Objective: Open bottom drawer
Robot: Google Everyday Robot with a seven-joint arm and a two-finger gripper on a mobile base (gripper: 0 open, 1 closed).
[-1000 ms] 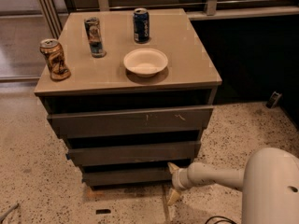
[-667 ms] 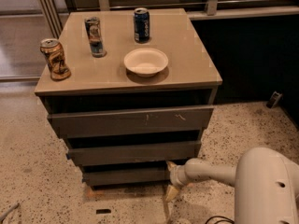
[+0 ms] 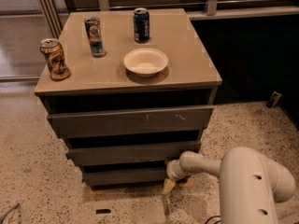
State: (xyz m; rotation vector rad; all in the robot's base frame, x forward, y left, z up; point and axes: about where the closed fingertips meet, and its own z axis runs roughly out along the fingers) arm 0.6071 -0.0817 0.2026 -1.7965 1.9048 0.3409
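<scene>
The robot's tool (image 3: pixel 169 183), wide open, sits just beside the right end of the bottom drawer (image 3: pixel 124 175) of the cabinet (image 3: pixel 187 55), a stiff, handleless front likely pulled by its top edge.

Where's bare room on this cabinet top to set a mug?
Bare: the right strip of the cabinet top, beside the white bowl and blue can, and the front between gold can and bowl. Crowded: back left, around the silver can. The claw is low, at the right end of the bottom drawer.
</scene>
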